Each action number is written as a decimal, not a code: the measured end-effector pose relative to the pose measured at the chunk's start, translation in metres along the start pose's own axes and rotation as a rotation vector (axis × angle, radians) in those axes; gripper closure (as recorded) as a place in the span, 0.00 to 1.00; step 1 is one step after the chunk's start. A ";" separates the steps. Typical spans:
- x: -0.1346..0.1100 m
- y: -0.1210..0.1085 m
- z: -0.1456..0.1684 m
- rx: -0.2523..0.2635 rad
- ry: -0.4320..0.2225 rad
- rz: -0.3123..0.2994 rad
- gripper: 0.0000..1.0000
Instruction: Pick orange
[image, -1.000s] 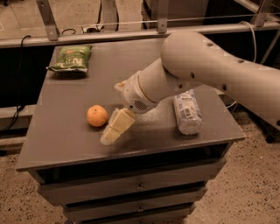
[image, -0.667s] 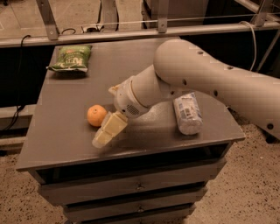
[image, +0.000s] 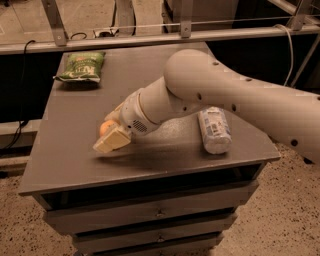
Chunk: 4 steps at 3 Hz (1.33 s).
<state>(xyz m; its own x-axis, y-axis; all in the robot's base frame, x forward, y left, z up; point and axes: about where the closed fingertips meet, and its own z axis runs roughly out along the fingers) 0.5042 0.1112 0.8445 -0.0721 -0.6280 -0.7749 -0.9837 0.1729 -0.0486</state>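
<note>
1. Setting: a grey cabinet top (image: 75, 160) fills the middle of the frame, with a stack of drawers (image: 150, 212) below its front edge. Speckled floor (image: 280, 220) shows at the lower right. A metal rail (image: 150, 39) runs across behind the cabinet near the top of the frame.
2. A green snack bag (image: 81, 66) lies flat at the upper left corner of the cabinet top, well apart from everything else on it.
3. A clear plastic bottle (image: 215, 131) lies on its side at right of centre, near the right edge of the top and partly under the arm.
4. The white arm (image: 225, 95) enters from the right edge of the frame and reaches down and leftward across the top.
5. The gripper (image: 112, 141) sits low over the surface at left of centre, tilted toward the lower left.
6. The orange (image: 105, 128) is at left of centre, between the gripper's two fingers. Only a small part of it shows; the rest is hidden behind the gripper.
7. Grip state: about half open. The view does not show whether the gripper has hold of the orange.
</note>
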 end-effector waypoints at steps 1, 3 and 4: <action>0.004 -0.001 0.000 0.009 0.002 0.018 0.64; -0.013 -0.038 -0.065 0.107 -0.077 0.023 1.00; -0.005 -0.064 -0.119 0.155 -0.154 0.091 1.00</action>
<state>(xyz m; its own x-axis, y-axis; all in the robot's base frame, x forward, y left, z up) 0.5482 0.0130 0.9261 -0.1215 -0.4835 -0.8669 -0.9365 0.3453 -0.0614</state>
